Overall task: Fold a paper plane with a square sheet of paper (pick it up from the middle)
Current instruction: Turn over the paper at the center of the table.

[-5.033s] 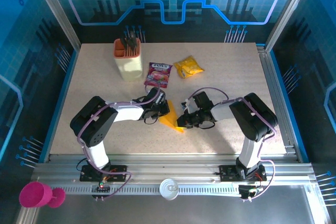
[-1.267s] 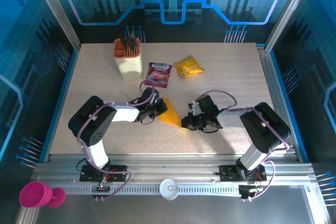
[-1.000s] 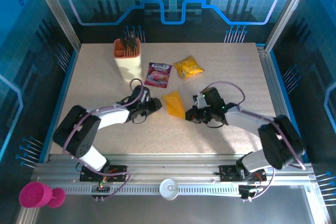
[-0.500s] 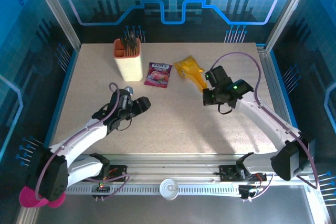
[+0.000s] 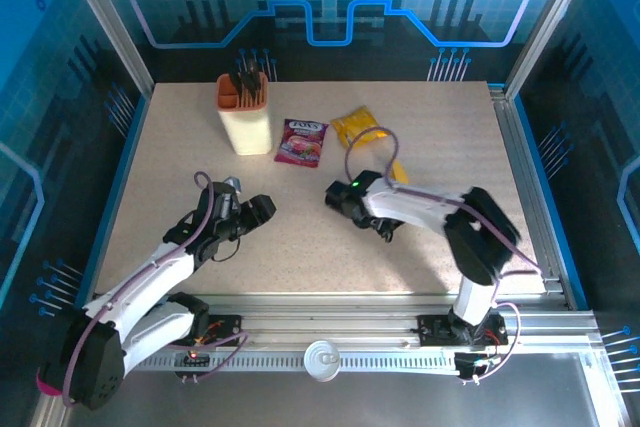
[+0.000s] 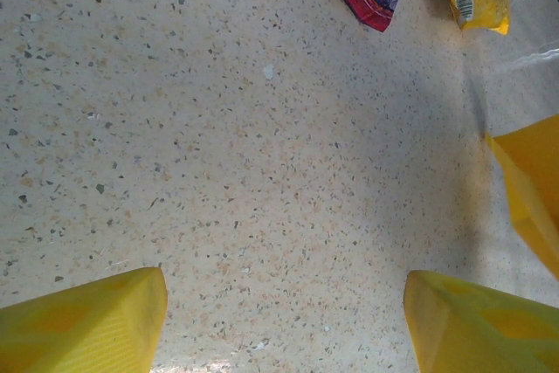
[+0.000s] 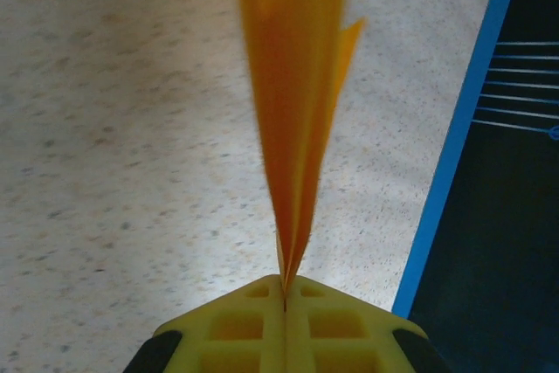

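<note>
The paper plane [image 7: 293, 102], a narrow folded orange-yellow dart, sticks out ahead of my right gripper [image 7: 284, 290], which is shut on its creased end. From above, a sliver of the paper plane [image 5: 397, 171] shows behind the right arm's wrist [image 5: 352, 193], right of the table's middle. My left gripper [image 5: 262, 209] hovers over bare table at centre left, open, its yellow fingers [image 6: 87, 325] wide apart with nothing between them. In the left wrist view the paper plane [image 6: 533, 189] hangs at the right edge.
A beige holder [image 5: 245, 115] stands at the back left. A purple printed packet [image 5: 303, 141] and a crinkled yellow snack packet [image 5: 358, 127] lie at the back middle. The table's blue right edge [image 7: 454, 155] runs well away from the held paper.
My left gripper has opened, let go of the paper and drawn back to the left. The right arm lifted the paper toward the back right, then folded back toward the middle.
</note>
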Robot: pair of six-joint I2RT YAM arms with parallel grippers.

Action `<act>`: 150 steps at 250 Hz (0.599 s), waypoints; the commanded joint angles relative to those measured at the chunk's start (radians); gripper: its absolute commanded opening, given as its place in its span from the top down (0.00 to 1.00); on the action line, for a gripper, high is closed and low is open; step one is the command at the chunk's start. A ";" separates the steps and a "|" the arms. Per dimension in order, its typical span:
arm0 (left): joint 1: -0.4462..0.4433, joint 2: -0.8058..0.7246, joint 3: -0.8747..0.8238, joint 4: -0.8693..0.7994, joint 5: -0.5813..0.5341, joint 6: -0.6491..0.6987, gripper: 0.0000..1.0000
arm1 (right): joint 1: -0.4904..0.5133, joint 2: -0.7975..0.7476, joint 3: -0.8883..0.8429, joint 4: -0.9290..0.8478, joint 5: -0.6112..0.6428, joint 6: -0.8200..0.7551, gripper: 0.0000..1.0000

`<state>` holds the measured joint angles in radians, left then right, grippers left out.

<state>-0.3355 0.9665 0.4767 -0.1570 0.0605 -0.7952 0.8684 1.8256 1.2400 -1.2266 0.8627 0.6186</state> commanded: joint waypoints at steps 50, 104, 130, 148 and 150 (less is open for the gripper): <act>0.020 -0.004 -0.026 -0.012 0.035 -0.020 0.27 | 0.230 0.299 0.170 -0.036 -0.073 0.131 0.76; 0.025 0.041 0.018 -0.010 0.084 0.024 0.27 | 0.192 0.095 0.153 0.158 -0.326 -0.041 0.43; 0.016 0.090 0.038 0.044 0.158 0.031 0.27 | 0.078 -0.047 0.096 0.232 -0.451 -0.102 0.41; -0.029 0.134 0.065 0.070 0.171 0.034 0.27 | -0.022 -0.134 0.041 0.292 -0.538 -0.132 0.40; -0.038 0.140 0.070 0.072 0.170 0.034 0.27 | -0.034 -0.142 0.034 0.299 -0.549 -0.135 0.40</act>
<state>-0.3252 1.0504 0.4763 -0.1432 0.1532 -0.7933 0.9779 1.8217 1.3445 -1.0264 0.4980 0.5625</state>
